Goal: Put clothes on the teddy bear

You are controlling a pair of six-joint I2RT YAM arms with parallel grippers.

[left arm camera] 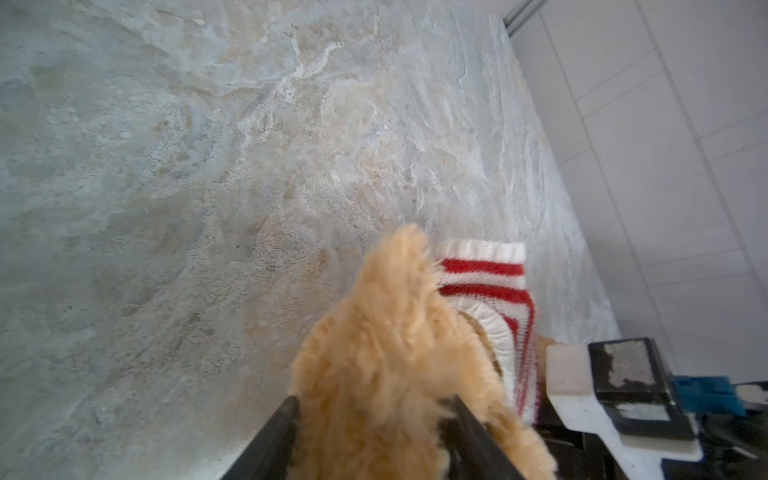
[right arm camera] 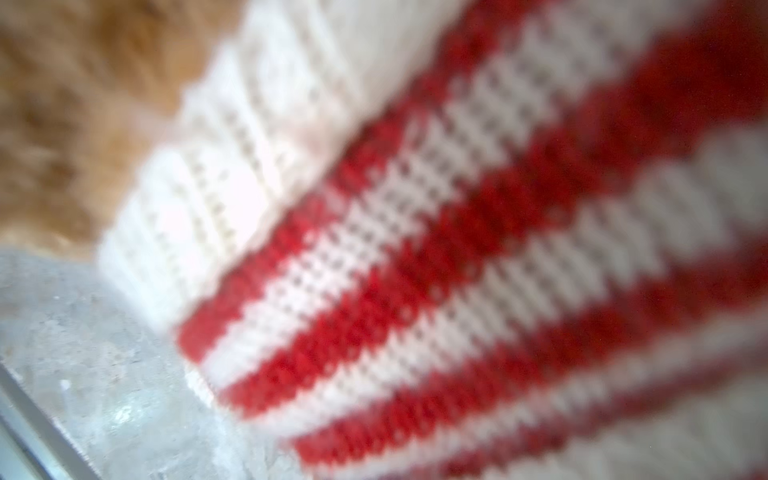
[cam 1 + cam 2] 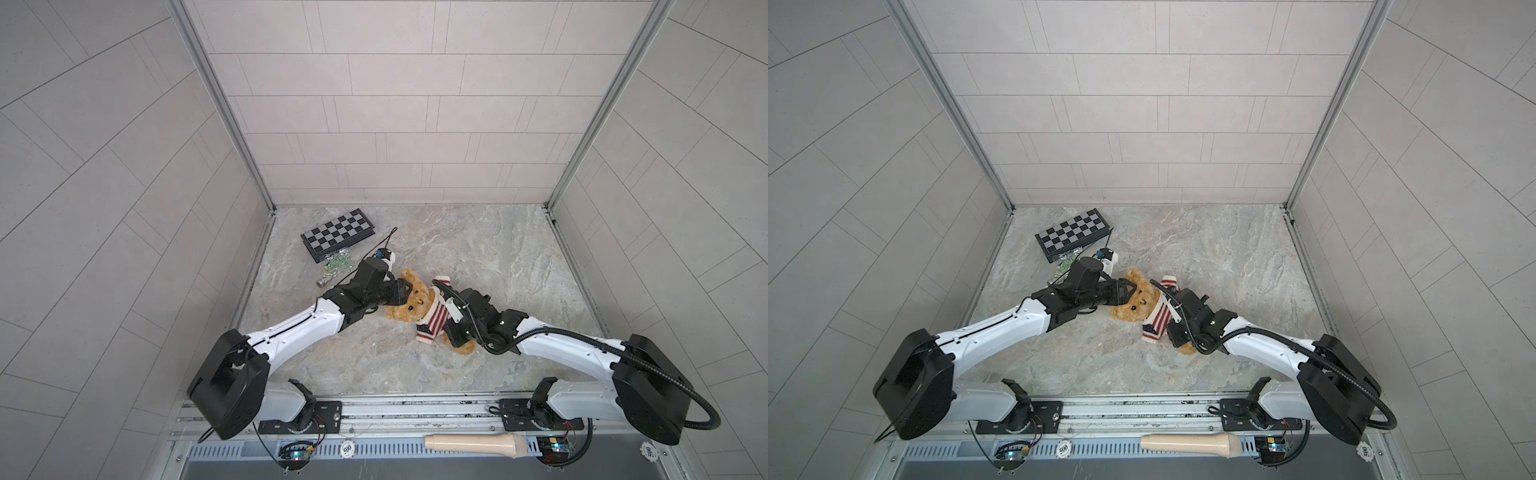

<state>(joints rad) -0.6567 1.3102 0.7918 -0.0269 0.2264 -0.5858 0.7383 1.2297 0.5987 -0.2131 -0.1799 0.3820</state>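
— While the teddy bear (image 3: 415, 305) lies on the marble tabletop (image 3: 478, 249), where does the left gripper (image 3: 404, 290) stand?
— At its head: fingers (image 1: 282, 419) spread apart, fur between them, not clenched, an ear poking out beyond them.
— And the right gripper (image 3: 453, 332)?
— Close against the red-and-white striped sweater (image 3: 434, 318) on the bear's body, directly ahead of it; its jaws are hidden, so grasping or loose cannot be told.
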